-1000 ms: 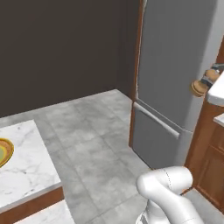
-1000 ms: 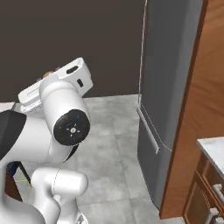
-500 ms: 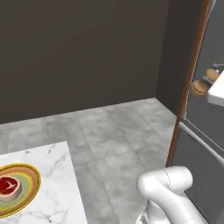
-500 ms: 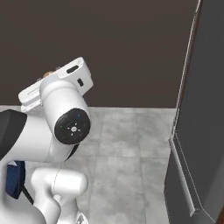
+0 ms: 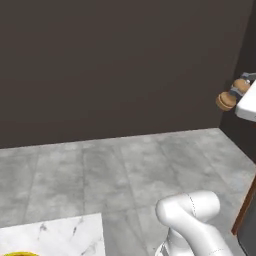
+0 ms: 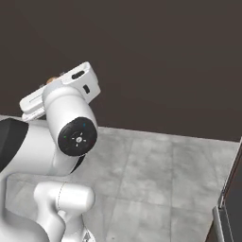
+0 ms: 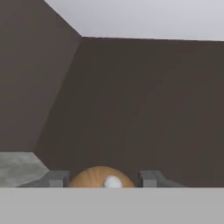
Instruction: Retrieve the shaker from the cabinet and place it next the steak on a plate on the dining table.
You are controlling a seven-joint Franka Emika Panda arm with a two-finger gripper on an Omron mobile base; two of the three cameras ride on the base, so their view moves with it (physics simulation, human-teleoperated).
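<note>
Here the claw [image 7: 103, 179] is clamped on the shaker [image 7: 101, 177]: in the hand view its brown rounded body sits between the two grey fingertips [image 7: 56, 178], pressed from both sides, with a pale spot at its middle. In the left base view the shaker [image 5: 230, 95] hangs high at the right edge, held out from the white hand against the dark wall. A corner of the marble worktop [image 5: 55, 237] shows at lower left, with a sliver of the plate [image 5: 20, 254] at its bottom edge.
</note>
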